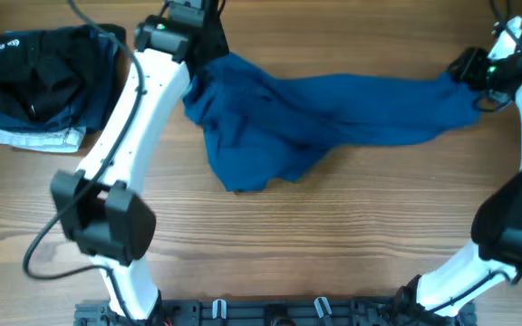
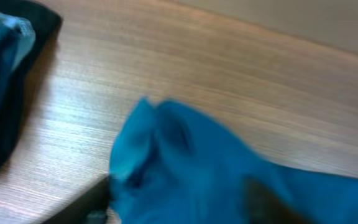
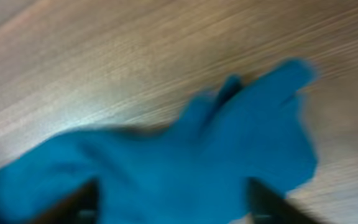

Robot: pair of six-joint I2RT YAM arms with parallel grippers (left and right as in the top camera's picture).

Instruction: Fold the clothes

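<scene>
Overhead first: one blue shirt lay in a long rumpled rope across the far half of the wooden table. A loose flap of it sagged toward the near side. The left gripper was at its left end and the right gripper at its right end. From up here neither pair of jaws could be read.

The count was one shirt, two arms, two grippers, and one stack of folded garments at the far left. That stack showed black, navy and white layers and sat well apart from the shirt.

Left wrist view was blurred. The shirt bulged over where the jaws should be. Only one dark finger showed clearly, so I couldn't tell whether that hand was gripping or free. The stack sat at the frame's left edge.

Right wrist view was also blurred. Two dark fingers stood wide apart, with the shirt draped loosely between them. The jaws were spread and not clamping anything.

My read was that the step in hand was laying the shirt out, and no fold had been made yet. To do it well, each hand should lift straight up so the cloth slips off the fingers. Each should then take hold at a true corner or shoulder rather than a bunch. Both should draw outward evenly until the wrinkles flatten, keeping the left end clear of the stack.
</scene>
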